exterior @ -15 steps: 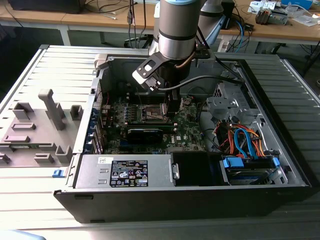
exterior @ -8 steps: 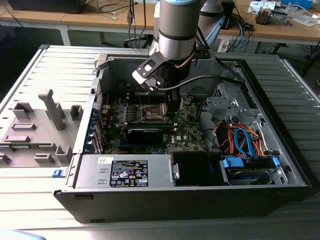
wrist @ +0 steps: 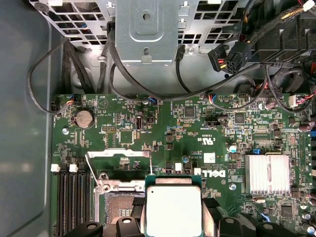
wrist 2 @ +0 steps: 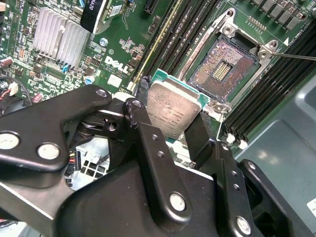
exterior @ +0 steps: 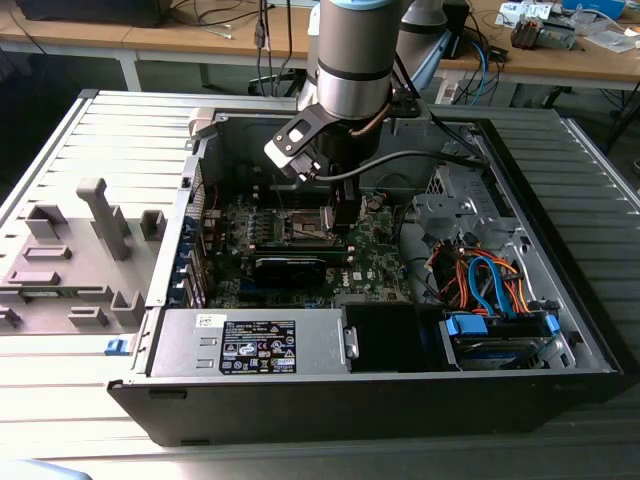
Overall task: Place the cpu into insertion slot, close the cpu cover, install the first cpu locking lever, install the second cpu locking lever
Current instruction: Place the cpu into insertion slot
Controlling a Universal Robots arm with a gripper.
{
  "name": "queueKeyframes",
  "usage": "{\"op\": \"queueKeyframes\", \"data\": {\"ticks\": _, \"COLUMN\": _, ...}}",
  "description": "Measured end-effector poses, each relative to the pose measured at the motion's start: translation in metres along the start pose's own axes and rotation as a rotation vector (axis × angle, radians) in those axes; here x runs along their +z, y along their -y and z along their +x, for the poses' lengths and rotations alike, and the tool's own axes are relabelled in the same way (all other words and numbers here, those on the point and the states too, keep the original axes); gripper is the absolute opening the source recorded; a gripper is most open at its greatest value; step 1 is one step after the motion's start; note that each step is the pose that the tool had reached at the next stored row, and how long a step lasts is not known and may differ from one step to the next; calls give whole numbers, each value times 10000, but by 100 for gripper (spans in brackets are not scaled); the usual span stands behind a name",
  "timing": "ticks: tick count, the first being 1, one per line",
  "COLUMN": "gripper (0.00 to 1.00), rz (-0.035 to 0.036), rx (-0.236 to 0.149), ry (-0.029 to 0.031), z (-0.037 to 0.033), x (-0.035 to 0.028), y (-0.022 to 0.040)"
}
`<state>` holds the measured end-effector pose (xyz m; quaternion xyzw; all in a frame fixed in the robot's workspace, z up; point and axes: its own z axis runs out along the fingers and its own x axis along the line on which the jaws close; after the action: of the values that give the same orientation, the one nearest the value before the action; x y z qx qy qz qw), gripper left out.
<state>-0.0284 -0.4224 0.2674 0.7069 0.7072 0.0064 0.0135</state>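
My gripper (wrist 2: 173, 117) is shut on the cpu (wrist 2: 174, 109), a flat square chip with a silver-grey top, pinched by its edges between two black fingers (wrist 2: 197, 136). In the first wrist view the cpu (wrist: 174, 211) hangs just beside the insertion slot (wrist: 117, 206). The insertion slot (wrist 2: 222, 69) is open, its dark contact field bare inside a silvery border. The cpu cover (wrist: 118, 157) stands swung up at the slot's edge. A thin wire lever (wrist 2: 296, 57) sticks out beside the slot. In the exterior view the gripper (exterior: 345, 215) hovers over the motherboard next to the slot (exterior: 303, 226).
Long black memory slots (wrist: 71, 202) flank the socket. A finned silver heat sink (wrist: 268, 173) and a black card (exterior: 290, 268) sit on the board. The case (exterior: 264, 188) holds a power supply (exterior: 250, 345) and cable bundles (exterior: 490, 280). A grey fixture (exterior: 70, 250) lies at the exterior view's left.
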Motion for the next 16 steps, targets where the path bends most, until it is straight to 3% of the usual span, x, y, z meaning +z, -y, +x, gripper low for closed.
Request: {"op": "queueKeyframes", "data": {"ticks": 16, "gripper": 55, "rz": 1, "rx": 105, "ry": 2, "z": 0, "x": 0, "y": 0}}
